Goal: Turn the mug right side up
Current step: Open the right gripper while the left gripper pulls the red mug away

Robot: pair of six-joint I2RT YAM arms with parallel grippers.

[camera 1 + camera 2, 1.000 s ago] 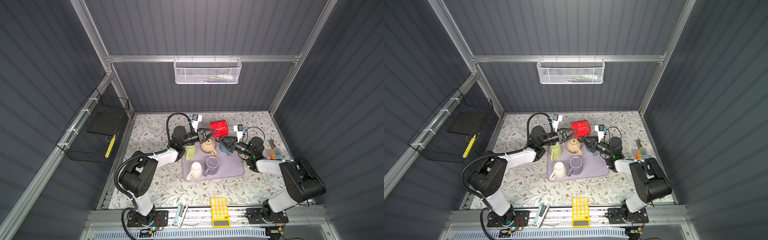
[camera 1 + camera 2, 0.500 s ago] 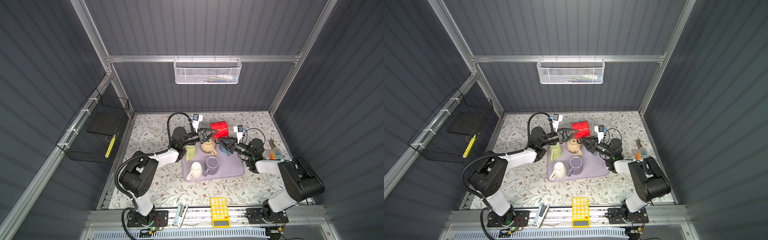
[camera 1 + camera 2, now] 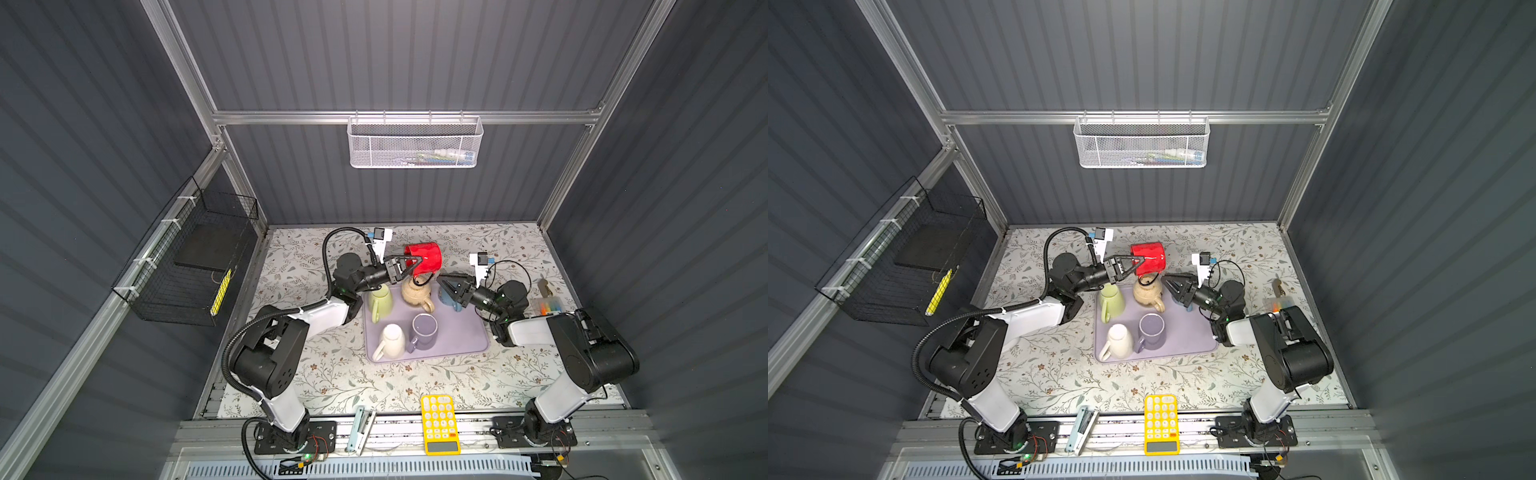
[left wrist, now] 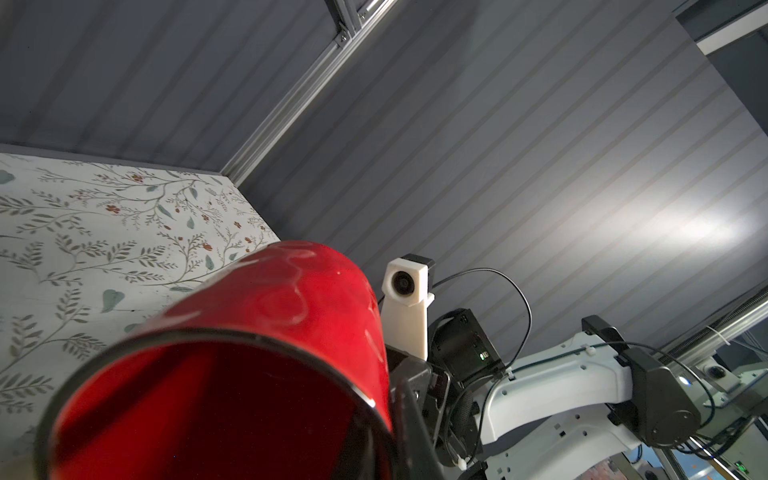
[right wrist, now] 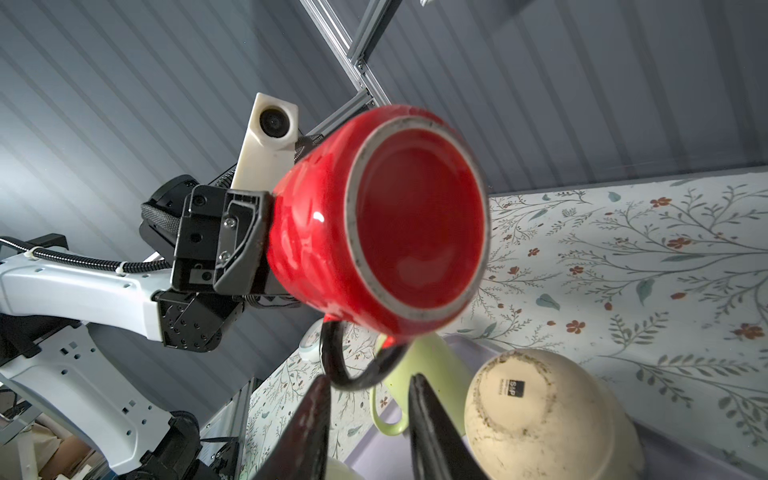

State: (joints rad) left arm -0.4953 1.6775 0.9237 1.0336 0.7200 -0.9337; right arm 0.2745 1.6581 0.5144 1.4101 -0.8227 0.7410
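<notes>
A red mug (image 3: 426,257) (image 3: 1150,257) with a black handle lies on its side in the air, above the far edge of the purple tray (image 3: 457,340). My left gripper (image 3: 412,262) (image 3: 1136,262) is shut on the mug's rim, one finger inside the mouth and one outside. In the right wrist view the mug's base (image 5: 415,224) faces the camera and its handle (image 5: 353,374) hangs down. My right gripper (image 3: 444,282) (image 5: 368,386) is open just below it. Its two fingers point towards the handle loop without touching it.
On the tray stand an upside-down green mug (image 3: 380,301), an upside-down beige mug (image 3: 415,293), a white mug (image 3: 392,338), an upright purple mug (image 3: 424,330) and a blue mug (image 3: 451,301) under my right gripper. A yellow calculator (image 3: 439,424) and a stapler (image 3: 361,424) lie at the front edge.
My right gripper has opened off the mug's handle. The left gripper has tightened on the rim and the mug has shifted slightly left.
</notes>
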